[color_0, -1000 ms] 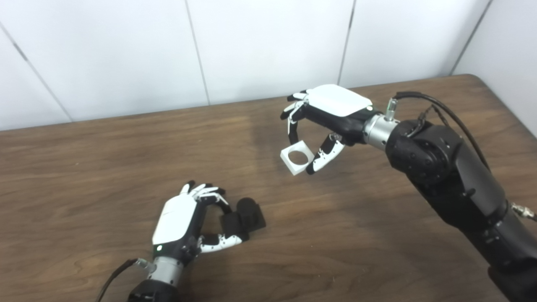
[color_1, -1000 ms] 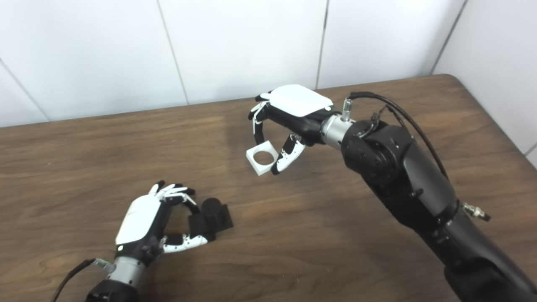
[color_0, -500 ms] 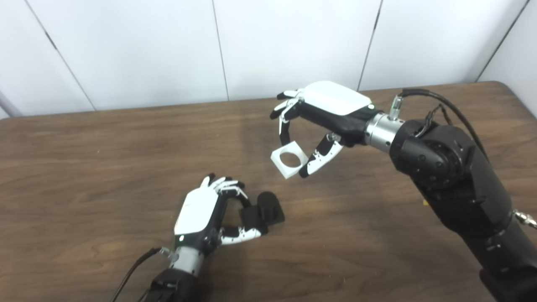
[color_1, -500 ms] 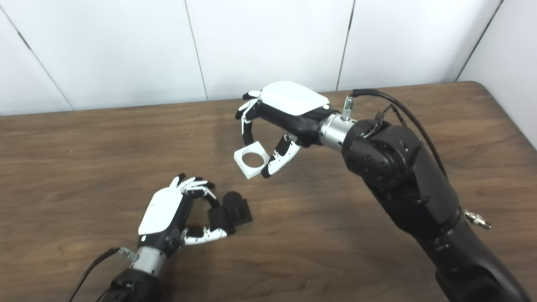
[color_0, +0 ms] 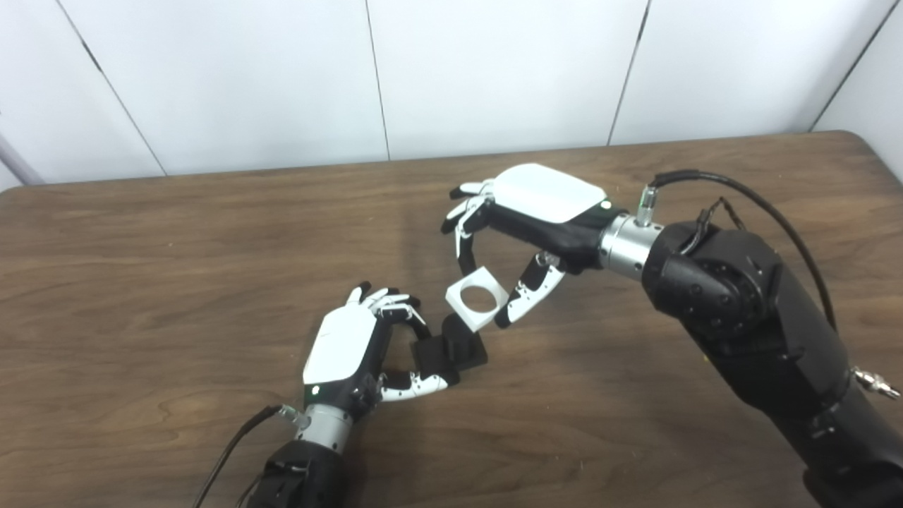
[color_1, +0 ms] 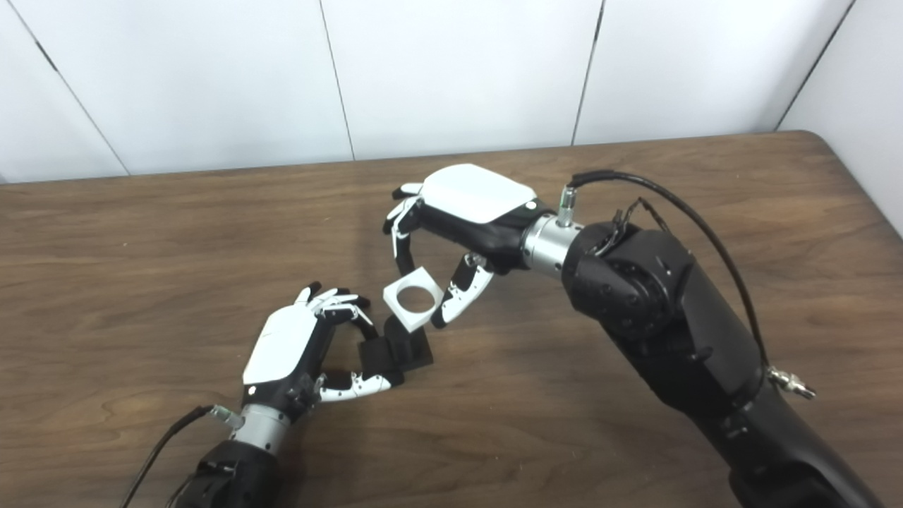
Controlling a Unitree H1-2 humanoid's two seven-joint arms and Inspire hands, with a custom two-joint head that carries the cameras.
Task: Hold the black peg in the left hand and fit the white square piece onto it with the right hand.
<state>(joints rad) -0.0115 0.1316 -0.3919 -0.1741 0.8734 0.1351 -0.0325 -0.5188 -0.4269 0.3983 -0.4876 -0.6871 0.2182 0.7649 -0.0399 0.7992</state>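
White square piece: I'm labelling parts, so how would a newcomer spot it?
Start at the wooden table and follow the big black arm in from the right to the right hand. Pinched below its fingers is the white square piece, the only white block, with a round hole through it.

Brown wooden table [color_0: 176, 268], dark wood grain

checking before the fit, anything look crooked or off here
Nothing damaged. The white square piece in the right hand is tilted and sits just above the black peg in the left hand, not yet on it.
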